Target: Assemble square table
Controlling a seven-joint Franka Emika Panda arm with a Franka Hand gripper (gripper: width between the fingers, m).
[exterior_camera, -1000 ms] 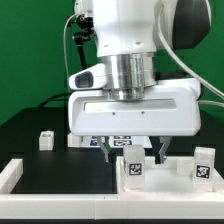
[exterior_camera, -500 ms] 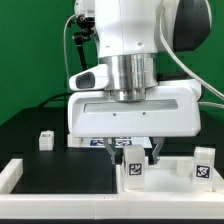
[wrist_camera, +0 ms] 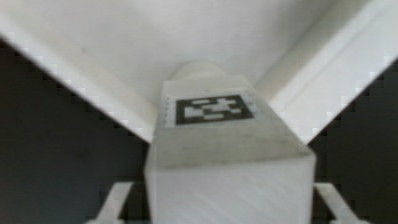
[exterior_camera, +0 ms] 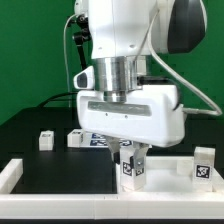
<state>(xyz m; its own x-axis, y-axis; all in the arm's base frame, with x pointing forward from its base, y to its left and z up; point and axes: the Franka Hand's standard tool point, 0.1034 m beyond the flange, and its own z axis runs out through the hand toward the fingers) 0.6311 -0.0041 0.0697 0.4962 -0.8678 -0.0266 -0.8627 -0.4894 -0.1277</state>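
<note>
Fingers (exterior_camera: 122, 149) now tight around leg (exterior_camera: 132, 168)

No readable text, numbers or brands. Only a black-and-white square marker tag (wrist_camera: 214, 110) on a short white plastic leg (wrist_camera: 217, 165). Similar tags on another white leg (exterior_camera: 203, 167) lower right and a third white leg (exterior_camera: 44, 140) middle left of exterior view.

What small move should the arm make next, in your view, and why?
Probably a further twist in place: the pincer looks closed on the tagged leg, which stands right by the border wall, and turning it should screw it into the white piece it stands on.
</note>
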